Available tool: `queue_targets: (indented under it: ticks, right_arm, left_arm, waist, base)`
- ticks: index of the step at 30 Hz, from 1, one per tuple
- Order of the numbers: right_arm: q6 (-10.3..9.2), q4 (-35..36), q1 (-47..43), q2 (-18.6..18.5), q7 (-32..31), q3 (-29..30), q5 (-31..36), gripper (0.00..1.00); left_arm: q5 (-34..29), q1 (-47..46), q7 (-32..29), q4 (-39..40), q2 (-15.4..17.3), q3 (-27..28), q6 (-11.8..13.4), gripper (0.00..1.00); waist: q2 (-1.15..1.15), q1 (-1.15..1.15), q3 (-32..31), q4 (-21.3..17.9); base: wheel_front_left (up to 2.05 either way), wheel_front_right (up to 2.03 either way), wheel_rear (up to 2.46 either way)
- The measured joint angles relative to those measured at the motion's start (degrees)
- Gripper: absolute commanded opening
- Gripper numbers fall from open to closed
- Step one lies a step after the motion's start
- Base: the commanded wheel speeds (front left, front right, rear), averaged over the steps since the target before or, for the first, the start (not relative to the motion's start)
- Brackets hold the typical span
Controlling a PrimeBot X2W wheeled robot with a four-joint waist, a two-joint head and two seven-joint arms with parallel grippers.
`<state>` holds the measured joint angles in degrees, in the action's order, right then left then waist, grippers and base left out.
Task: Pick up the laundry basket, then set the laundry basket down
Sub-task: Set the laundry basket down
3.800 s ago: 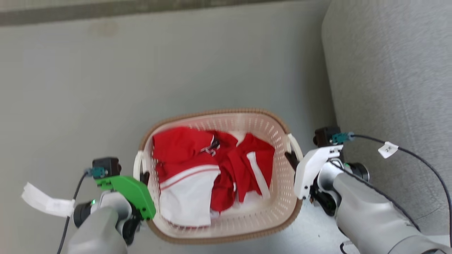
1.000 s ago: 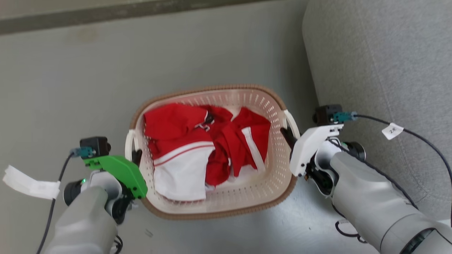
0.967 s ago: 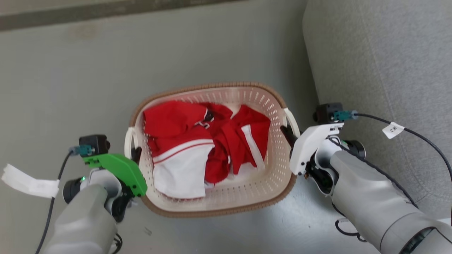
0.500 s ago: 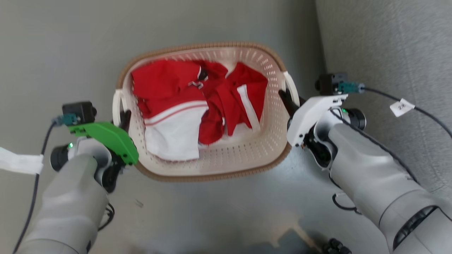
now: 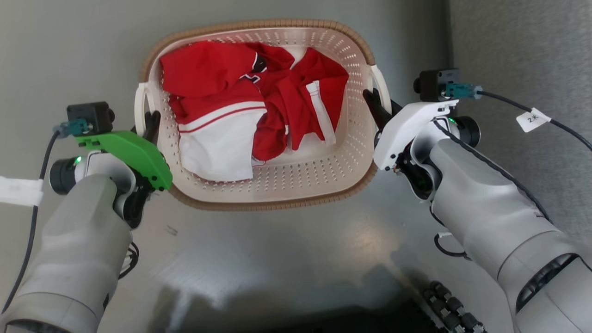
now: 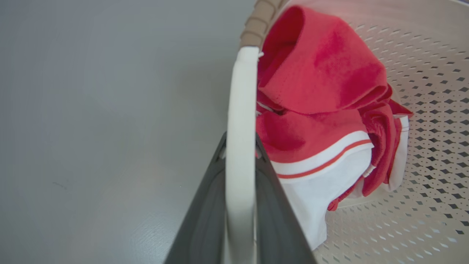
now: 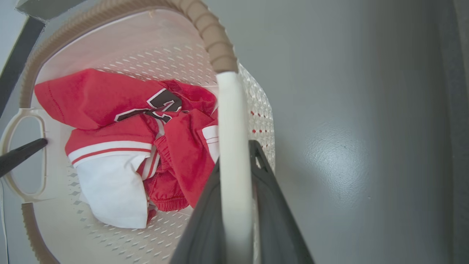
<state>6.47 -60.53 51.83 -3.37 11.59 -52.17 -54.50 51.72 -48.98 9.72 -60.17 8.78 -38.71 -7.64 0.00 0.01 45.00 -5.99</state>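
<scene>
Grey floor [image 5: 296,259], laundry basket [image 5: 305,178], same grip.

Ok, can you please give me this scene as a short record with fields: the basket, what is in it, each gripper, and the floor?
basket: laundry basket, cream, perforated, brown rim, upright
contents: red and white clothes, loosely piled
left gripper: shut on the left handle
right gripper: shut on the right handle
below the basket: grey floor
lifted or resting: cannot tell
</scene>
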Motion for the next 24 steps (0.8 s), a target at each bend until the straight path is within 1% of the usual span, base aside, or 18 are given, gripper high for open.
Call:
queue_targets:
  ticks: [8,24]
  right_arm:
    - [0.0,0.0,0.9,-0.2,1.0,-0.7,-0.5,0.0]
    - [0.0,-0.6,0.9,-0.2,1.5,-1.4,-2.1,0.0]
  left_arm:
    - [-0.1,-0.8,1.5,-0.3,0.0,-0.8,0.0,0.0]
    - [-0.1,-0.9,2.5,-1.3,-0.2,-1.7,0.0,0.0]
  waist:
    - [0.0,0.0,3.3,0.6]
    - [0.0,0.0,4.8,1.0]
  base:
    - [0.0,0.0,0.0]
    - [0.0,0.0,0.0]
